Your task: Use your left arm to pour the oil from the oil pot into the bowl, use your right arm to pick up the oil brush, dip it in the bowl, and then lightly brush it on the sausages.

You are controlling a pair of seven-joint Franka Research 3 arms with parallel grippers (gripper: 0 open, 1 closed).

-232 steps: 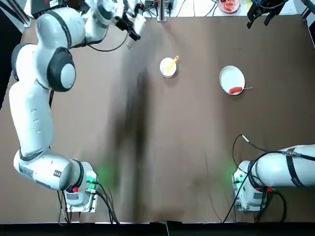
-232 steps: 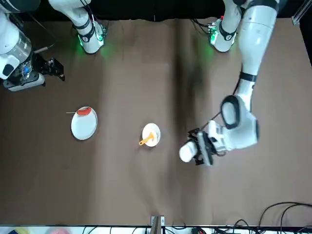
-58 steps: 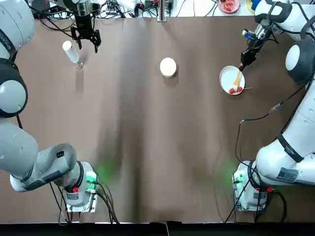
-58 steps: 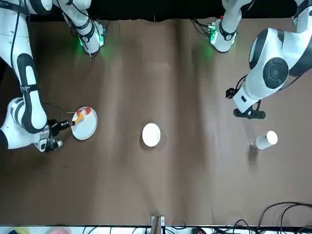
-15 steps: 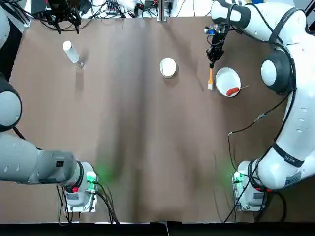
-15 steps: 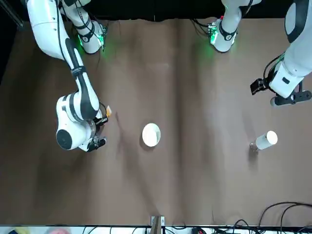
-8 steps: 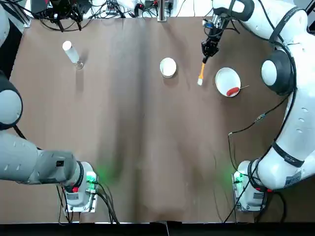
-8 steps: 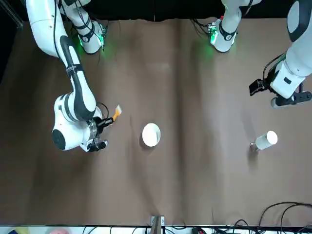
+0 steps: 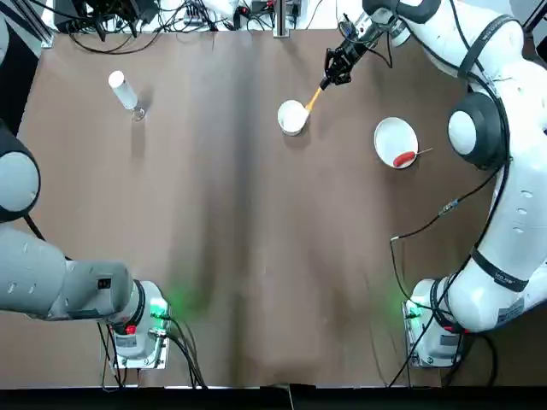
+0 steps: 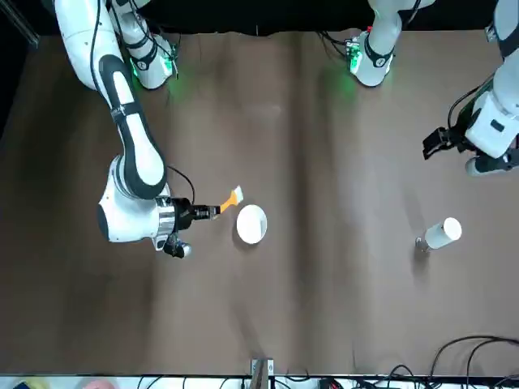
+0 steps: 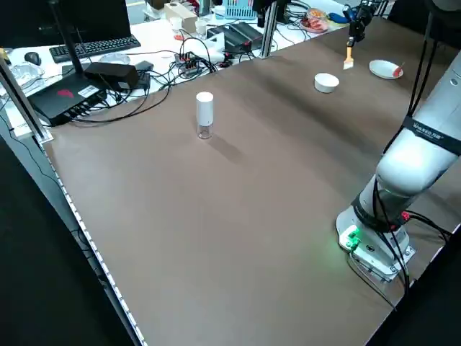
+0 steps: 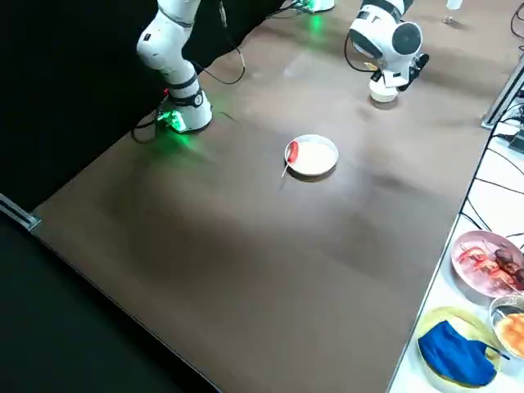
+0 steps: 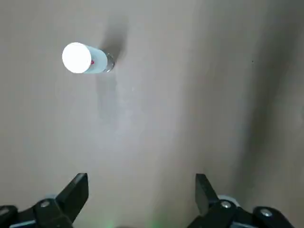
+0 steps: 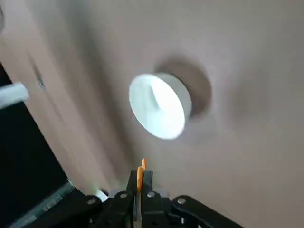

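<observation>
Top view: oil pot (image 9: pixel 125 91) stood far left, my left gripper (image 13: pixel 137 194) spread wide high above the table, off to its side | bowl (image 9: pixel 291 117) mid-table | my right gripper (image 9: pixel 334 67) clamped oil brush (image 9: pixel 314 97), tip over bowl's rim | front view hid sausages (image 9: pixel 404 158).

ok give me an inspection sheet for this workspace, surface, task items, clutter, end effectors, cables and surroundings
Surface: brown table.
Oil pot: oil pot upright near the table's far left corner, free of any grip.
Bowl: bowl mid-table, far side.
Oil brush: oil brush held tilted, tip at the bowl's rim.
Sausages: sausage on the plate.
Clutter: nothing seen on the table.
End effectors: right end effector shut on the brush handle; left end effector open, above the table, away from the pot.
Cables: cables near the right arm's base.
Surroundings: keyboard and food dishes beyond the table.
</observation>
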